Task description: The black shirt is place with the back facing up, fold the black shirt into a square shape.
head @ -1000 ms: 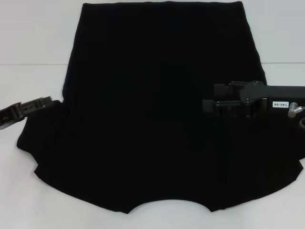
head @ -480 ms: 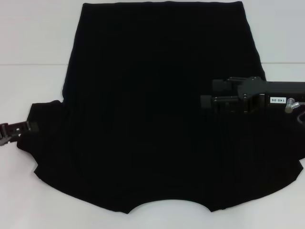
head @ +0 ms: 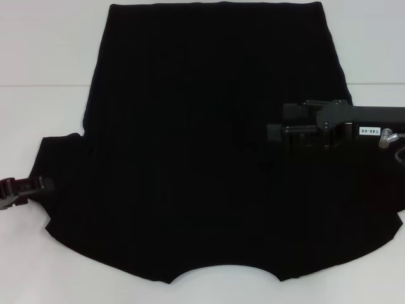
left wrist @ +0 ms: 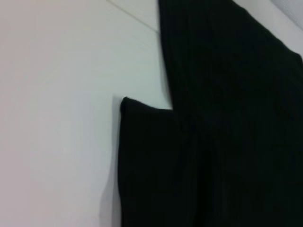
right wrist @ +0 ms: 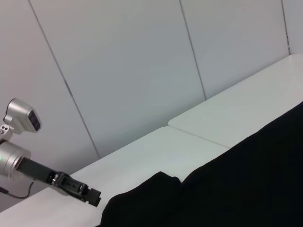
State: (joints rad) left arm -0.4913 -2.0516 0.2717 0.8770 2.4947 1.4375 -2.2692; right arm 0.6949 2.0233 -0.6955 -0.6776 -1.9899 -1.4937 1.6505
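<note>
The black shirt (head: 202, 145) lies flat on the white table (head: 44, 63), with its curved neckline at the near edge and its straight hem at the far edge. My left gripper (head: 39, 185) sits low at the outer edge of the shirt's left sleeve (head: 60, 171), touching or just beside the fabric. The left wrist view shows that sleeve's corner (left wrist: 142, 142) lying flat. My right gripper (head: 278, 125) reaches in from the right over the shirt's right side, level with the sleeve. In the right wrist view the shirt (right wrist: 236, 189) fills the near corner and the left gripper (right wrist: 92, 197) shows beyond it.
White table surface shows to the left of the shirt, with a seam line (head: 44, 85) across it. Pale wall panels (right wrist: 142, 71) stand behind the table. A cable (head: 400, 155) hangs by the right arm.
My left gripper has moved from the top of the left sleeve toward the near side and outward to the sleeve's outer edge. The right gripper has barely shifted.
</note>
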